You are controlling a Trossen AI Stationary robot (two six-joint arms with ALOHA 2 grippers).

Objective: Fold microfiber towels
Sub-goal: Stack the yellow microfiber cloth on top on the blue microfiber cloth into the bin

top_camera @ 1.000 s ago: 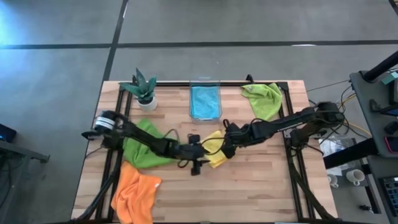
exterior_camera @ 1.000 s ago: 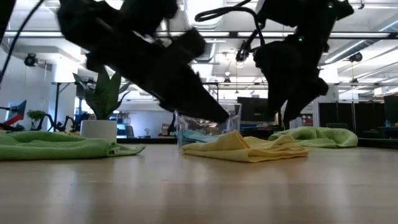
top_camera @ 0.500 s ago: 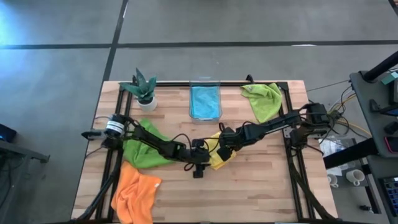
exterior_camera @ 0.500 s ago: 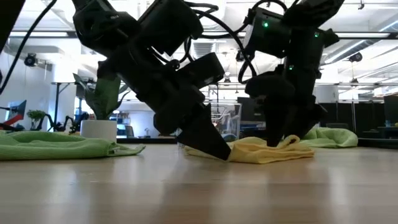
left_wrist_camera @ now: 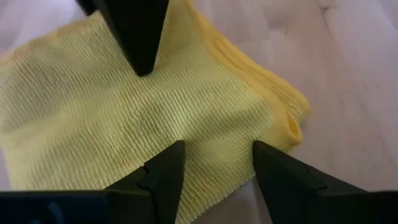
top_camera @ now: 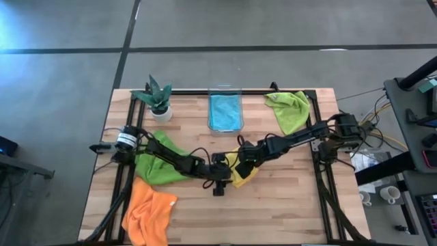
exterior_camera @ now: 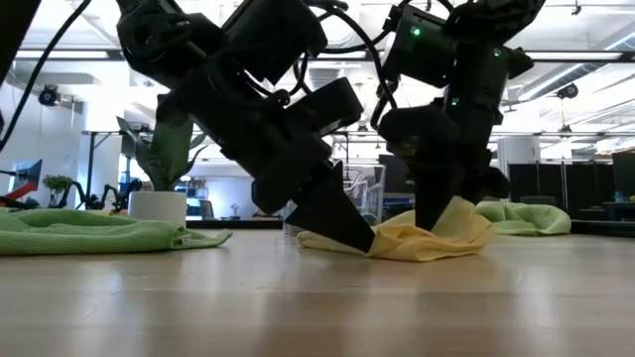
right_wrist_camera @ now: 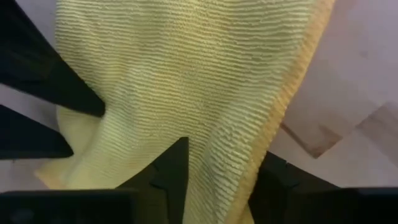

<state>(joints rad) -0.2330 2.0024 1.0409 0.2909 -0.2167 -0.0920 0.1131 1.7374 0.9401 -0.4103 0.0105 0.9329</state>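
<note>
yellow towel partly under arms, orange towel cut off

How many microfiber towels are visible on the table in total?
5: the blue towel in the clear bin, lime green towel at the back right, darker green towel left, orange towel front left, yellow towel centre.

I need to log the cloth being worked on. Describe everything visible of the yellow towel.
The yellow towel is a soft ribbed microfiber cloth, crumpled and partly doubled over near the middle of the wooden table, in front of the clear bin. One layered edge shows stacked folds. The left hand presses its open fingers down on it. The right hand is closing on a fold, and that side stands up in a peak off the table.
</note>
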